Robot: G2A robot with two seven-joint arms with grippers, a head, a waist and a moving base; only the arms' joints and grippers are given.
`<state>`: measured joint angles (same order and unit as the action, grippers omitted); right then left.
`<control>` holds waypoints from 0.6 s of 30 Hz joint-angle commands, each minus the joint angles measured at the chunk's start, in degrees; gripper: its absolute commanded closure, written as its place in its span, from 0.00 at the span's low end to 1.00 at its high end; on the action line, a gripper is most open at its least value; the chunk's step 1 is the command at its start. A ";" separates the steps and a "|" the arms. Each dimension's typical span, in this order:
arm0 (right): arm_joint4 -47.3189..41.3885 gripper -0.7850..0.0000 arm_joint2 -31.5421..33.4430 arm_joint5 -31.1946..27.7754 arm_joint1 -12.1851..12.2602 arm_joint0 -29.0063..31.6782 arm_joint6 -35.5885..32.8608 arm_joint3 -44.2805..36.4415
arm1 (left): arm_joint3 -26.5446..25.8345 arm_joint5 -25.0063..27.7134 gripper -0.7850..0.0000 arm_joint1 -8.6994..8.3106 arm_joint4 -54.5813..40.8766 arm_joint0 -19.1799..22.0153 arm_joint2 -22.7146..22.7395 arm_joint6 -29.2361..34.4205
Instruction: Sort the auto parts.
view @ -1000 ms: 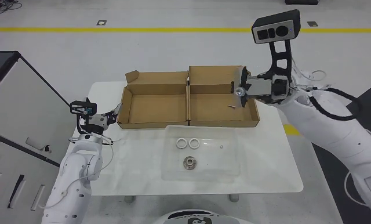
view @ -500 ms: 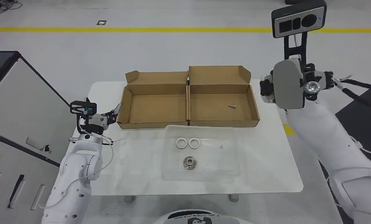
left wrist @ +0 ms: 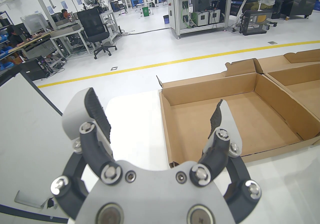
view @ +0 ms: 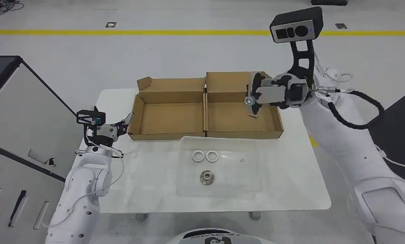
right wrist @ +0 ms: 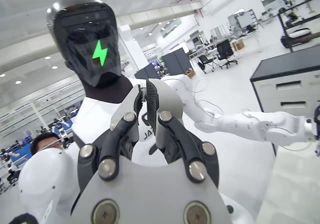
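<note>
Back from beyond the tabletop's right edge, where it was half a second ago, the right arm hangs over the right cardboard box (view: 228, 119). The right gripper (right wrist: 145, 86) has its fingers pinched almost together on a small threaded metal screw (right wrist: 142, 93), held above the box's right half. A second small metal pin (view: 252, 115) lies on that box's floor, under the gripper.

Nothing else has shifted. The left cardboard box (view: 168, 117) touches the right one, and both sit along the far edge of the tabletop (view: 297, 174). The left gripper (left wrist: 156, 107) hangs at the tabletop's left edge, just beside the left box's outer wall, with its fingers spread wide and nothing between them.

Toward the near edge, in the middle, sits a clear tray (view: 247, 181). It holds two white rings (view: 198, 156) side by side, a round metal flanged part (view: 206, 177) and a tiny piece (view: 243, 160) I can't identify.
</note>
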<state>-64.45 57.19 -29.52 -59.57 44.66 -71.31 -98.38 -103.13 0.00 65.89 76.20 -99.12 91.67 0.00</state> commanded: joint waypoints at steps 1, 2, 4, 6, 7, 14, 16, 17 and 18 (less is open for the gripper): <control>0.57 1.00 -0.02 0.27 -0.22 0.14 0.58 -0.28 | 0.00 0.00 0.00 0.00 0.00 0.00 0.00 0.00; -0.31 1.00 -0.16 0.34 -0.40 0.32 0.49 -0.61 | 0.00 0.00 0.00 0.00 0.00 0.00 0.00 0.00; -3.20 1.00 -0.47 0.24 -0.84 0.72 -0.26 -0.59 | 0.00 0.00 0.00 0.00 0.00 0.00 0.00 0.00; -6.63 1.00 -0.73 0.37 -1.30 1.00 -1.65 -0.42 | 0.00 0.00 0.00 0.00 0.00 0.00 0.00 0.00; -8.15 1.00 -0.74 0.32 -1.52 1.10 -2.33 -0.22 | 0.00 0.00 0.00 0.00 0.00 0.00 0.00 0.00; -18.18 1.00 0.13 2.41 -3.19 1.97 -5.86 0.18 | 0.00 0.00 0.00 0.00 0.00 0.00 0.00 0.00; -19.34 1.00 0.70 3.03 -3.61 2.22 -6.48 0.30 | 0.00 0.00 0.00 0.00 0.00 0.00 0.00 0.00; -20.34 1.00 0.90 3.25 -3.85 2.50 -6.70 0.32 | 0.00 0.00 0.00 0.00 0.00 0.00 0.00 0.00; -20.87 1.00 1.15 3.45 -4.05 2.68 -6.90 0.42 | 0.00 0.00 0.00 0.00 0.00 0.00 0.00 0.00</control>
<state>-84.73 58.13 -26.24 -63.45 47.17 -78.04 -98.03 -103.13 0.00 65.89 76.20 -99.12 91.67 0.00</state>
